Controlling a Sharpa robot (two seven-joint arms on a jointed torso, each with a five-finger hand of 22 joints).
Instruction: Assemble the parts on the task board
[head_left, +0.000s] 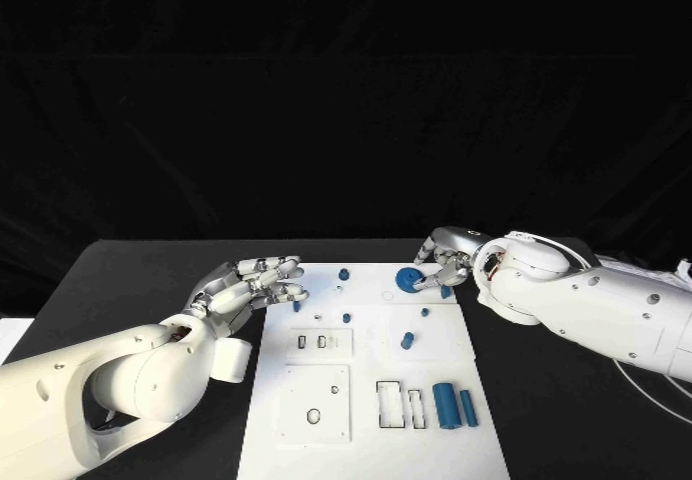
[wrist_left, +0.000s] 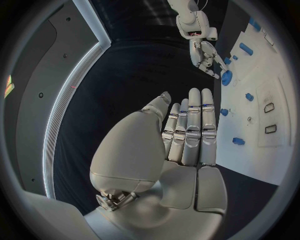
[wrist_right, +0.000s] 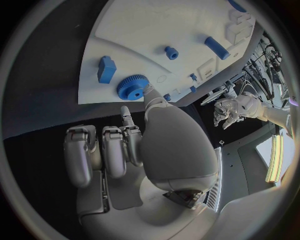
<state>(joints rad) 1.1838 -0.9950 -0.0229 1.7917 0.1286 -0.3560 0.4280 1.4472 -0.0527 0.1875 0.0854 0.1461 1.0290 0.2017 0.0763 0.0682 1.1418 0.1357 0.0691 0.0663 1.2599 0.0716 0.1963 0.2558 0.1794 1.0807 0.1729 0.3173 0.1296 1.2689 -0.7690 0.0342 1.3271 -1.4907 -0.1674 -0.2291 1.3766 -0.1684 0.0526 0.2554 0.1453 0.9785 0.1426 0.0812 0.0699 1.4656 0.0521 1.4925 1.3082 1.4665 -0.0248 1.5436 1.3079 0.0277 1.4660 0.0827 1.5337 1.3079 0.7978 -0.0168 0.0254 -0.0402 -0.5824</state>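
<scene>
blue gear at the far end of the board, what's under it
The blue gear lies flat on the white task board, with the right hand touching its edge. Whatever sits beneath it, a peg or hole, is covered.

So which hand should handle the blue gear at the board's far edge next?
Right. The right hand already has fingertips at the blue gear on the task board. The left hand hovers off the board's left edge, holding nothing, with fingers apart.
</scene>
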